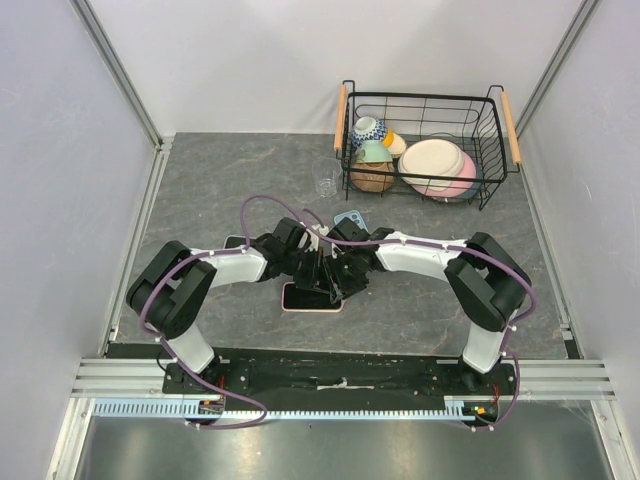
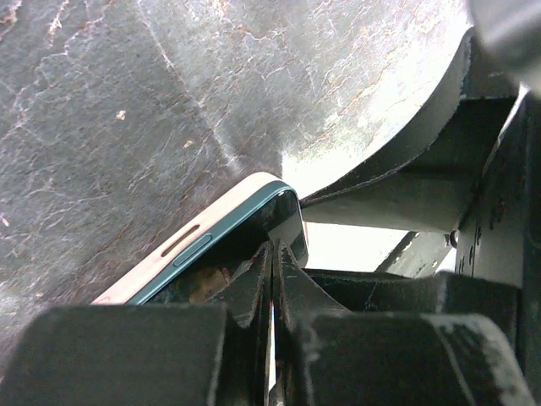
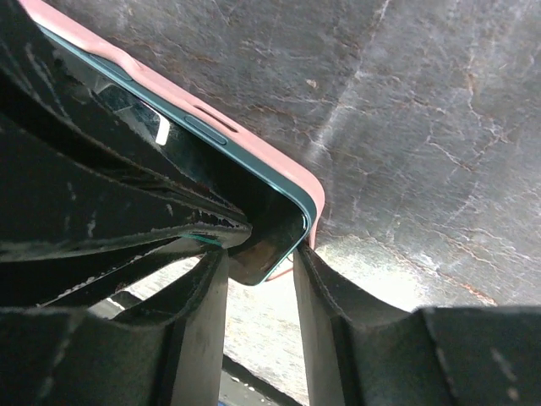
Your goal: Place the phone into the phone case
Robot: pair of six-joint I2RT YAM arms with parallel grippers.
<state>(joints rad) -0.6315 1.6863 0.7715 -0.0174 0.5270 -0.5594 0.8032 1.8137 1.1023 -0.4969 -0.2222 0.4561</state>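
Top external: phone (image 1: 308, 295) lying in pink phone case (image 1: 312, 309) on counter (image 1: 220, 180), long axis left-right, directly beneath both arms. Left gripper (image 2: 272, 254) pinched closed, empty, tips pressing screen. Right gripper (image 3: 260, 255) part-open, straddling corner, seemingly not fully seated.

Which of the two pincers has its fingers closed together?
The left pincer: its fingers meet, leaving only a slit, over the phone. The right pincer shows a gap, with the phone's corner inside.
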